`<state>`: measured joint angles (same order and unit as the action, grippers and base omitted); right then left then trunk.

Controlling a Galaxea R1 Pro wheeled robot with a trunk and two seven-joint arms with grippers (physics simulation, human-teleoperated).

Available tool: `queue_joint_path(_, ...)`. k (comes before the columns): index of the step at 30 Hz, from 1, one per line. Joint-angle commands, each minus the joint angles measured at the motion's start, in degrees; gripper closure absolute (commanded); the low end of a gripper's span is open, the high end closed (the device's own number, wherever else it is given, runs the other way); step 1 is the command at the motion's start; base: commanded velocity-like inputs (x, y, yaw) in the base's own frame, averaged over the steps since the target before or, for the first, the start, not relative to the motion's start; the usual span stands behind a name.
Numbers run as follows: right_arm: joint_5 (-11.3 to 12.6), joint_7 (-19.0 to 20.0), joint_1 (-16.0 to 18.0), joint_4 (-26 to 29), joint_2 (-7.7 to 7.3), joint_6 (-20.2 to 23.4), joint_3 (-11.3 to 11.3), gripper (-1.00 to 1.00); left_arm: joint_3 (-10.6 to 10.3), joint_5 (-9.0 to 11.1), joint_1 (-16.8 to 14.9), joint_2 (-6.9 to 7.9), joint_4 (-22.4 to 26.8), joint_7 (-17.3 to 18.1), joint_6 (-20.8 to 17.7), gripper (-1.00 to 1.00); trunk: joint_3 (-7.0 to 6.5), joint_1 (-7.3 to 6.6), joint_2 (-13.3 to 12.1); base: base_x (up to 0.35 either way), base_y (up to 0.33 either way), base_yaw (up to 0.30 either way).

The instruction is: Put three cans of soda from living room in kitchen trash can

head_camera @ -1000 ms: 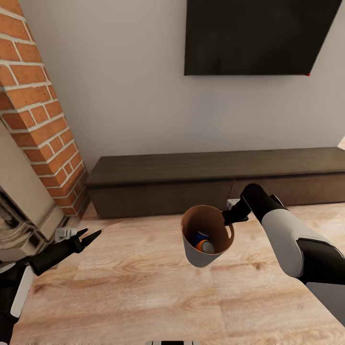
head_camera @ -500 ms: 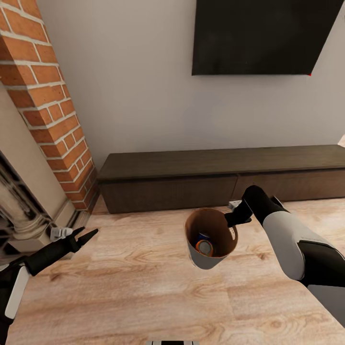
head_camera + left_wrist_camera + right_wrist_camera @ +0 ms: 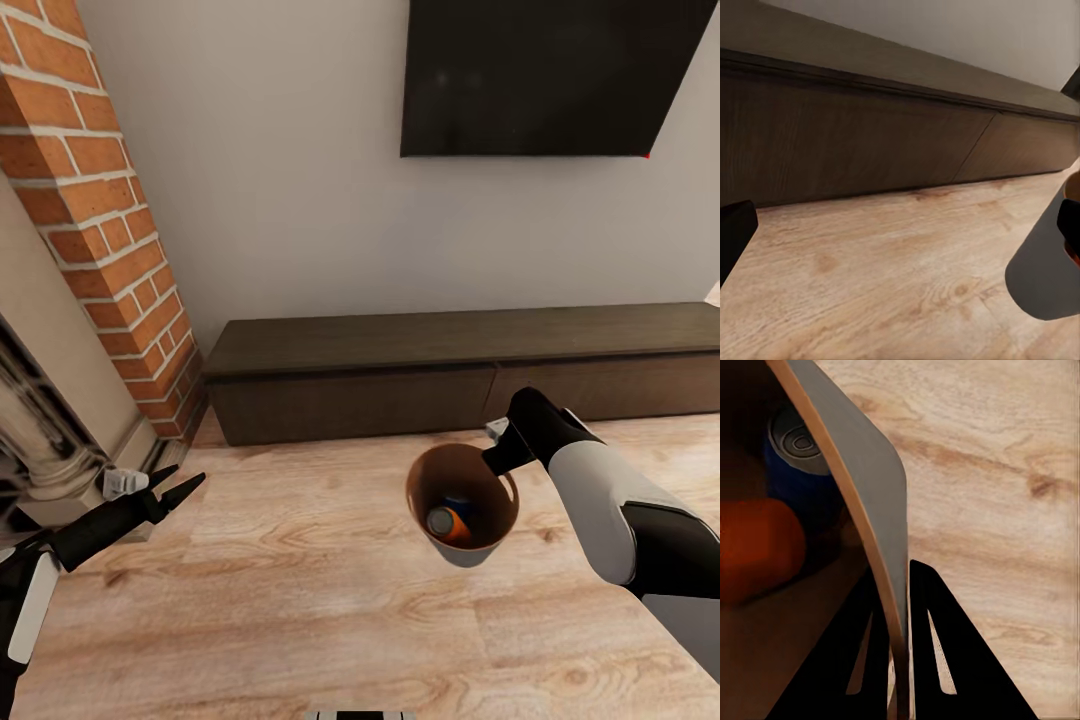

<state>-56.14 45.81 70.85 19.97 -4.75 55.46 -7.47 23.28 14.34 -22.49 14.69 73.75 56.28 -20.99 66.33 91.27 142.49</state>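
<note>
My right gripper (image 3: 497, 462) is shut on the far rim of the tash can (image 3: 462, 553), a pale grey tapered bin with a brown inside, held above the plank floor. Inside it lie an orange can of soda (image 3: 450, 523) and a blue one (image 3: 461, 503). The right wrist view shows the bin's wall (image 3: 866, 472) pinched in my right gripper (image 3: 900, 660), with the blue can (image 3: 799, 457) and an orange can (image 3: 757, 547) inside. My left gripper (image 3: 172, 482) hangs open and empty low at the left. The bin's outside (image 3: 1042, 285) shows in the left wrist view.
A long low dark-brown cabinet (image 3: 450, 370) runs along the wall ahead, under a black TV (image 3: 540, 75). The red-brick fireplace (image 3: 90, 220) stands at the left, close to my left arm. Light wood floor (image 3: 300, 600) spreads in front.
The view shifted a little at first. Since then my right gripper has carried the bin rightward and slightly down, and the cans have slid inside it. The left arm has barely moved.
</note>
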Motion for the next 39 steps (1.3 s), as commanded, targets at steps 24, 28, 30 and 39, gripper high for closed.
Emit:
queue_joint_path(24,14.48,0.41,-0.42,0.07,0.61,3.8,-0.41,1.0,-4.79,0.02,-1.06,0.56,0.94,-1.08,-3.09,-1.0,-0.01,-0.01,0.0,-0.212,0.185,0.0)
queue_joint_path(28,14.48,0.4,-0.44,0.07,0.62,3.8,-0.43,1.0,-4.95,0.06,-1.06,0.57,0.94,-1.08,-3.09,-1.0,-0.01,-0.01,0.0,-0.264,0.23,0.0)
queue_joint_path(30,14.48,0.41,-0.44,0.07,0.62,3.79,-0.41,1.0,-4.97,0.05,-1.06,0.55,0.95,-1.08,-3.09,-1.0,-0.01,-0.01,0.0,-0.264,0.23,0.0)
queue_joint_path(39,14.48,0.42,-0.45,-0.02,0.62,3.78,-0.42,1.0,-5.07,-0.01,-1.12,0.58,0.87,-1.15,-3.17,-1.0,-0.01,-0.01,0.0,-0.247,0.238,0.0)
